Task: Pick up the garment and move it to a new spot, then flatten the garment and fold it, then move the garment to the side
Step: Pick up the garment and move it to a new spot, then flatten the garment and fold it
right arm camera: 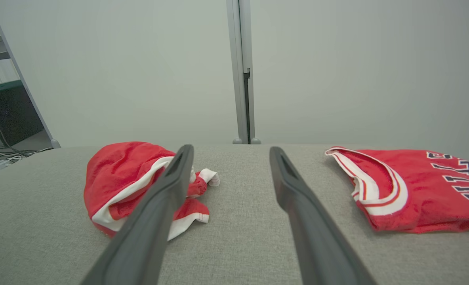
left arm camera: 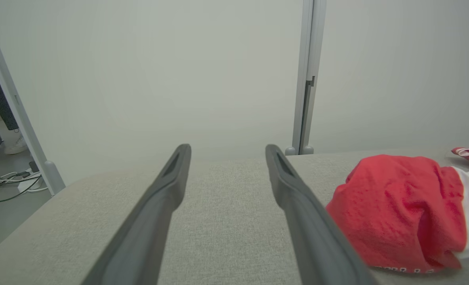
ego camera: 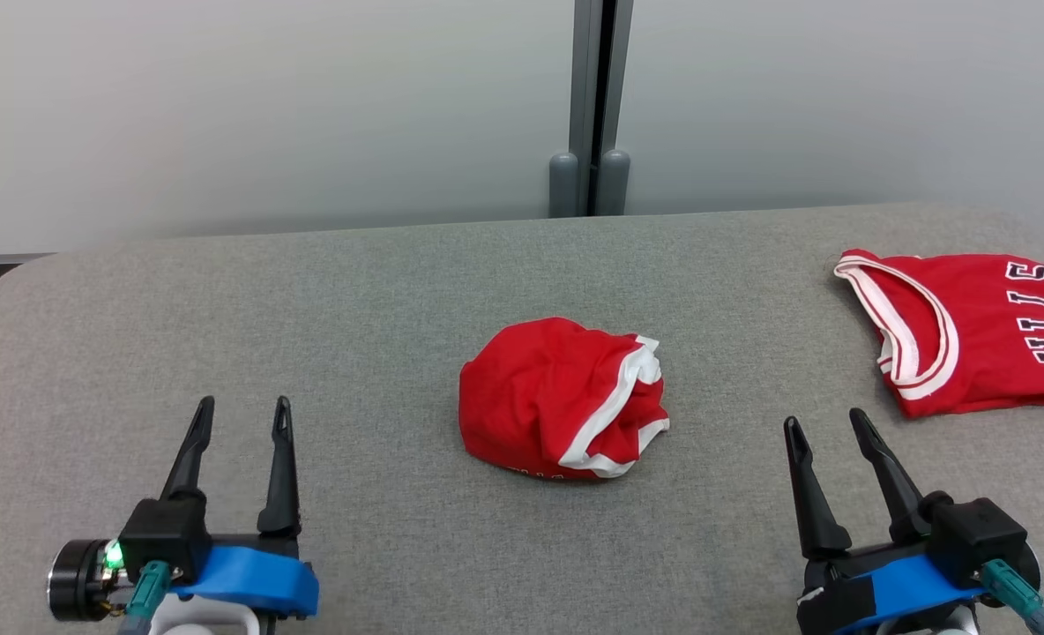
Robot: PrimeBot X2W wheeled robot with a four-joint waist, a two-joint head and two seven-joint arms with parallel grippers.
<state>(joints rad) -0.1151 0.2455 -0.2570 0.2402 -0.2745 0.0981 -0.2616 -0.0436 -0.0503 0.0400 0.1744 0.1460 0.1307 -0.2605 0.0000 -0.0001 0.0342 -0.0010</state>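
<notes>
A crumpled red garment (ego camera: 562, 399) with white trim lies bunched in the middle of the grey table (ego camera: 381, 291); it also shows in the left wrist view as the garment (left arm camera: 401, 211) at right, and in the right wrist view as the garment (right arm camera: 127, 178) at left. My left gripper (ego camera: 243, 416) hovers open at the lower left, well to the left of the heap. At the lower right, my right gripper (ego camera: 826, 428) stands open, apart from the heap. Both hold nothing. The left gripper (left arm camera: 227, 152) and right gripper (right arm camera: 230, 153) point over bare table.
A second red jersey (ego camera: 972, 331) with white trim and dark letters lies flat at the table's far right edge; the jersey (right arm camera: 412, 194) shows in the right wrist view. Pale wall panels with a grey post (ego camera: 594, 106) stand behind the table. Cables lie on the floor (left arm camera: 4, 182) to the left.
</notes>
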